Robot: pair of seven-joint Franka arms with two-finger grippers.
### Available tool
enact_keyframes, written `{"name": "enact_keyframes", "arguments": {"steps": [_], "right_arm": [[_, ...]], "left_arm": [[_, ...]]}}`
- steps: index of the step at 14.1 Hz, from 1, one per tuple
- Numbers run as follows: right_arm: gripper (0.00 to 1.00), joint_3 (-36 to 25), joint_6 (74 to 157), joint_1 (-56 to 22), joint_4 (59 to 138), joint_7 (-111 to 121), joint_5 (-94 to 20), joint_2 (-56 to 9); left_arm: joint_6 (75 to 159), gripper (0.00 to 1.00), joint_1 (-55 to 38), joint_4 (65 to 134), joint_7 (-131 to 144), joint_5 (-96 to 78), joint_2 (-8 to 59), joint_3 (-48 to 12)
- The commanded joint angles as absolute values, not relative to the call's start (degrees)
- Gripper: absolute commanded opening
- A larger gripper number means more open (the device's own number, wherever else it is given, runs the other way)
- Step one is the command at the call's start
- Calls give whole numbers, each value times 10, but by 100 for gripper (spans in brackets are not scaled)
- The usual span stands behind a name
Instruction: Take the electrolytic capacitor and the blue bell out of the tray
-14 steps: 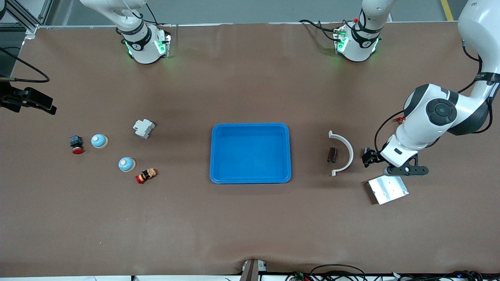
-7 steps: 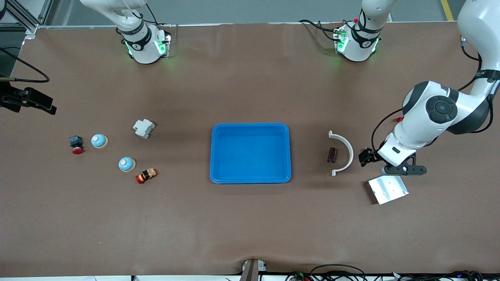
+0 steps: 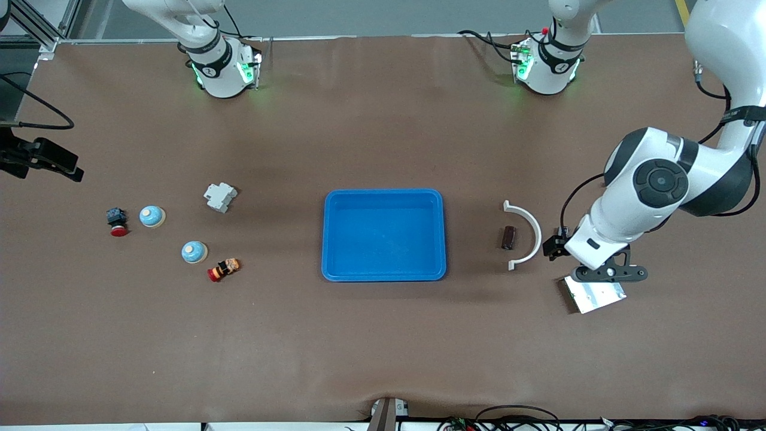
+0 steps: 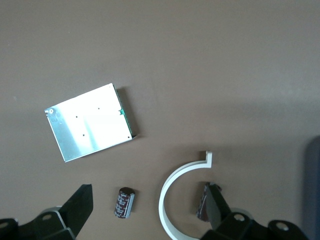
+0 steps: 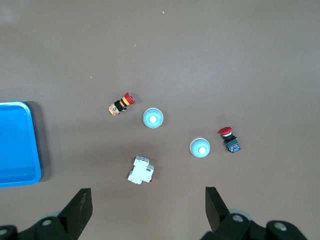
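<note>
Since the blue tray [image 3: 383, 197] held nothing, both kinds of part it was to give up appeared to be out on the table already. One electrolytic capacitor [image 4: 124, 202], a short dark brown cylinder with a paler printed sleeve, lay on the brown mat directly under the left gripper [image 4: 148, 195], between its spread, empty fingers. Its long axis ran roughly across the line joining the fingertips, so a straight descent would have bracketed it. A second capacitor [image 3: 508, 237] lay inside the curve of the white half-ring clamp [image 3: 529, 236], its axis pointing toward the front camera. The silver metal plate [image 3: 595, 296] sat just beside the clamp, toward the left arm's end of the table. The left arm was plainly the nearer one to both capacitors.

Two blue bells [image 3: 152, 216] [image 3: 194, 252], pale blue domes with white buttons, stood well apart from the tray toward the right arm's end, among two red-capped push buttons [image 5: 121, 104] and a white circuit breaker [image 3: 220, 197]. The right gripper [image 5: 147, 197] waited above that group, jaws wide and empty.
</note>
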State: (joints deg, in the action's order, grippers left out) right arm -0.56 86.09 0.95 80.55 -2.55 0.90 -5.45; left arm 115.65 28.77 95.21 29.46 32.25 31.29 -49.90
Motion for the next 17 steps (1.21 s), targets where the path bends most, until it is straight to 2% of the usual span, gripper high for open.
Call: {"name": "enact_keyframes", "arguments": {"steps": [1,7,12,17], "right_arm": [[100,0,863,17,797,-17,6,-60],[100,1,864,17,799,-15,5,-61],[100,-1,866,18,799,12,5,-61],[100,-1,865,19,799,11,6,-61]], "left_arm": [[1135,100,214,912,252,270,285,-413],[1134,100,7,907,60,40,184,-104],[1099,100,-77,906,50,12,146,-20],[1030,100,-100,908,31,8,99,-9]]}}
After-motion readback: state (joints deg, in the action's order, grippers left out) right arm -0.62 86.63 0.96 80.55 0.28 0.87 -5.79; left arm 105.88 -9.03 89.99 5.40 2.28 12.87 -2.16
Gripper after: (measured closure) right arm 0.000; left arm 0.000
